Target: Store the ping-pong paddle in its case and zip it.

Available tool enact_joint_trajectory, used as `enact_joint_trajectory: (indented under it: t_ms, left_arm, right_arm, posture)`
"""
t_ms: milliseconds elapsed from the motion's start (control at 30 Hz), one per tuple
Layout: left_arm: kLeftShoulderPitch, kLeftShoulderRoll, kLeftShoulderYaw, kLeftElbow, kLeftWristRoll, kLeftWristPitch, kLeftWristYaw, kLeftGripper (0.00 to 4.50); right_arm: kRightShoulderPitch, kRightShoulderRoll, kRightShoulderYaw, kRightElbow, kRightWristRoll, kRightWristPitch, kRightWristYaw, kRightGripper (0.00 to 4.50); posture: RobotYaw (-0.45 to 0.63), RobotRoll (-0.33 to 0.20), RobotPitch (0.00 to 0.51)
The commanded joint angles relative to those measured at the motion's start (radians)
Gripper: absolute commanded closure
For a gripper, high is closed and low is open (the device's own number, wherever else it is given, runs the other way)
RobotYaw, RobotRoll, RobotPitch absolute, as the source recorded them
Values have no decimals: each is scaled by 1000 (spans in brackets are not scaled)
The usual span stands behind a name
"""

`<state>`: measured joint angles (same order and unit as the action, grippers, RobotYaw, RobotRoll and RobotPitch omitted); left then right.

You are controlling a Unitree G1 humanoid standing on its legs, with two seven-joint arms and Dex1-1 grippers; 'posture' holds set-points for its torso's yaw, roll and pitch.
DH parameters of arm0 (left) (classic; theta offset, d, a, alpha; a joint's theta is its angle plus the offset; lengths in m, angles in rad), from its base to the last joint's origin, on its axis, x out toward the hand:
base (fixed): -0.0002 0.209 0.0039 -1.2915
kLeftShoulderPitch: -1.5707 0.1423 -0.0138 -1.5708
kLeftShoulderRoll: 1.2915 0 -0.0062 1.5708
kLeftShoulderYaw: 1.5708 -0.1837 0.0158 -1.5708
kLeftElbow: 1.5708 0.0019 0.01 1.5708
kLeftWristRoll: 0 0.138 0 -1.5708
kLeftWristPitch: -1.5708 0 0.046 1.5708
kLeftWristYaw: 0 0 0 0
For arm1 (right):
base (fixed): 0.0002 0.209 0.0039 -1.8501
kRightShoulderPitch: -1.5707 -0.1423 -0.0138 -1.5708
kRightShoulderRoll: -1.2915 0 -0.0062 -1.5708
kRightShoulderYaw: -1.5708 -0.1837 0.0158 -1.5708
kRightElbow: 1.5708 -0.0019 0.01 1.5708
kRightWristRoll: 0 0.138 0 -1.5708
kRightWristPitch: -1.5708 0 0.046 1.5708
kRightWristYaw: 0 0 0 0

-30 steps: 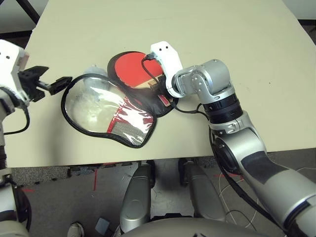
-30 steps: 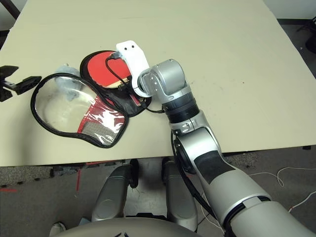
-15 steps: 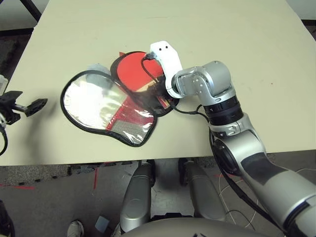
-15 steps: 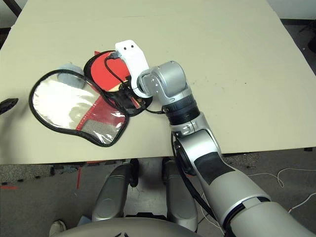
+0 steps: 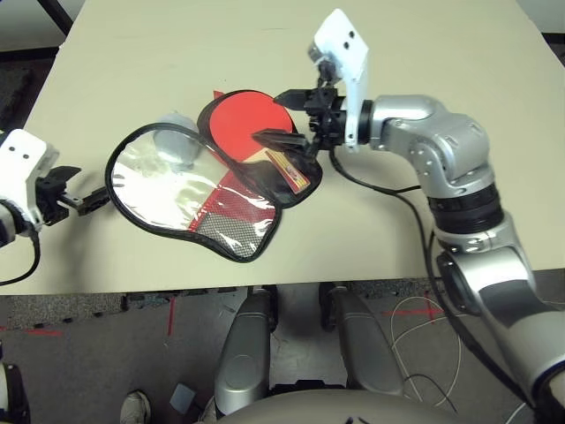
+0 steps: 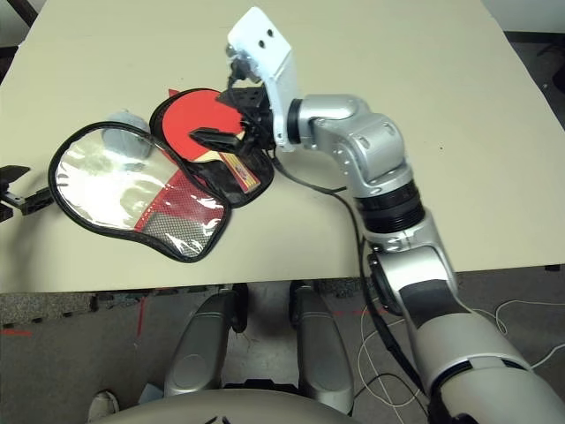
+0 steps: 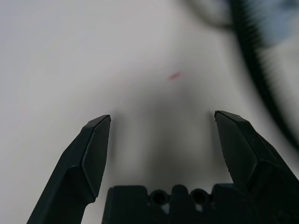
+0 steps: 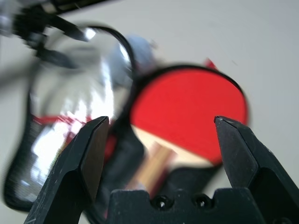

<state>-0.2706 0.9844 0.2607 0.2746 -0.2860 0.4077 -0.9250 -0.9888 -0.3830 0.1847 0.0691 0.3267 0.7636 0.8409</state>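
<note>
Head pair looking down on the desk [image 5: 424,53], sharing the open case [image 5: 190,190]; wrist views close, along each tool.

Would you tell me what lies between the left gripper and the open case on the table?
Only bare table: in the left eye view, the left gripper sits just short of the case rim, with nothing between them.
</note>
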Motion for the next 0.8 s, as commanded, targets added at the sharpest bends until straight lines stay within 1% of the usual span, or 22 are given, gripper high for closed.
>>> enact_joint_trajectory:
  t_ms: [33, 133, 233, 267, 367, 400, 500, 633, 700, 767, 800]
  left_arm:
    - [9, -7, -67, -143, -47, 133, -53, 0]
    - [-8, -2, -115, -306, -134, 318, -94, 0]
    - [-99, -27, -136, -421, -248, 502, -94, 0]
    - [-135, -41, -140, -438, -272, 539, -87, 0]
    - [-291, -131, -154, -444, -320, 609, -34, 0]
    - [-335, -163, -154, -437, -329, 619, -15, 0]
    - [-404, -220, -156, -413, -331, 621, 22, 0]
    - [-454, -284, -189, -339, -278, 534, 62, 0]
    - [-464, -305, -204, -319, -252, 484, 73, 0]
    - [-477, -321, -206, -309, -232, 444, 86, 0]
    - [-480, -323, -206, -304, -225, 428, 89, 0]
  right_arm:
    - [-6, -31, 20, 66, -50, -65, 17, 18]
    - [-9, -47, 13, 121, -82, -87, 7, 18]
    - [-18, -58, -4, 161, -104, -84, -7, 18]
    - [-24, -62, -9, 171, -109, -84, -9, 18]
    - [-49, -78, -38, 207, -116, -62, -30, 18]
    - [-55, -84, -44, 215, -117, -58, -34, 18]
    - [-68, -95, -61, 232, -116, -37, -43, 18]
    - [-132, -131, -124, 321, -122, 34, -99, 18]
    - [-149, -120, -181, 326, -70, 202, -129, 18]
    - [-136, -102, -226, 290, -8, 419, -141, 18]
    - [-125, -94, -240, 269, 15, 498, -145, 18]
  posture:
    - [189, 0, 303]
    - [187, 0, 302]
    - [185, 0, 299]
    - [184, 0, 299]
    - [171, 0, 299]
    - [170, 0, 299]
    - [166, 0, 297]
    - [147, 0, 295]
    - [135, 0, 289]
    - [134, 0, 285]
    - [133, 0, 284]
